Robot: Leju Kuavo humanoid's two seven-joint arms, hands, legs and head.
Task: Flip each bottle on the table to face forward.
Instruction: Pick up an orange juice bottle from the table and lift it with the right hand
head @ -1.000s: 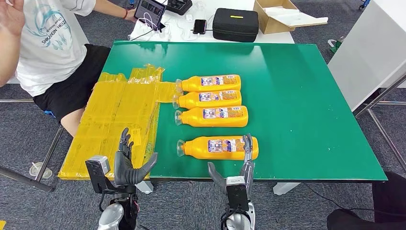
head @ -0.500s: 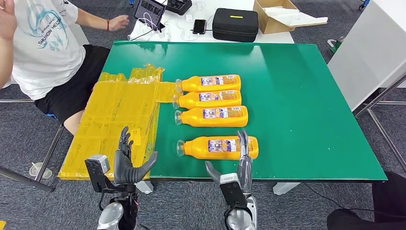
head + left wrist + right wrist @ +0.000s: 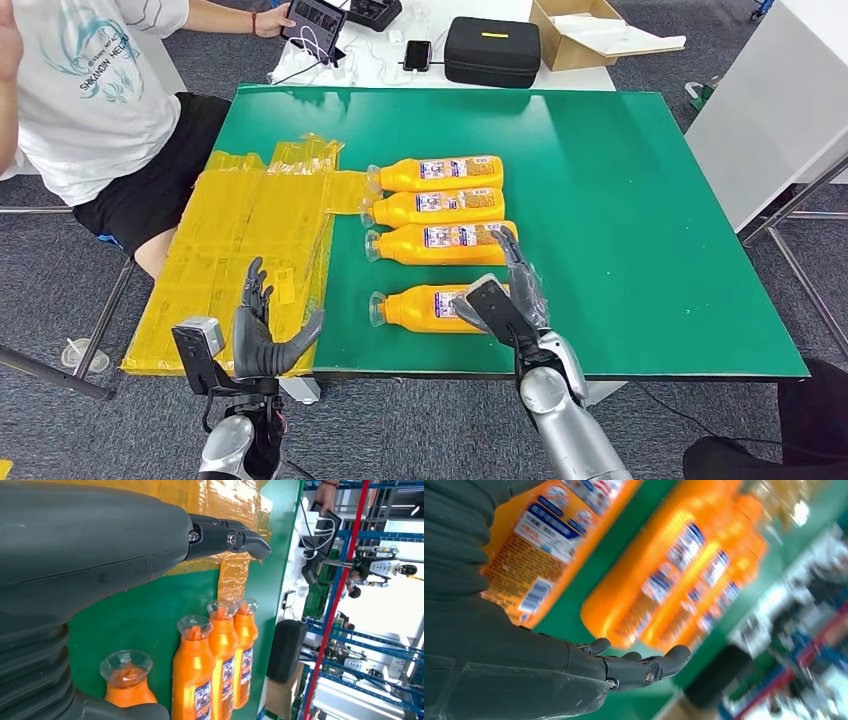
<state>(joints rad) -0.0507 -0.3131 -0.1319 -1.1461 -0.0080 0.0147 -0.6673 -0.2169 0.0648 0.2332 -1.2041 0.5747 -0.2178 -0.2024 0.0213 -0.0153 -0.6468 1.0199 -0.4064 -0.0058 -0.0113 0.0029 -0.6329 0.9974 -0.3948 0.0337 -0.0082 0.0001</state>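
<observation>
Green matte table (image 3: 650, 250), glossy (orange) bottles (image 3: 445, 207).

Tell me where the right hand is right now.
In the head view the right hand is over the green table, above the base end of the nearest orange bottle, fingers reaching toward the next bottle.

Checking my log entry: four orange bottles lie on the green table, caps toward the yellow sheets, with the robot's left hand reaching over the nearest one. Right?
Not quite: the right hand reaches over the nearest bottle, per the head view. The left hand hovers open at the yellow sheets.
</observation>
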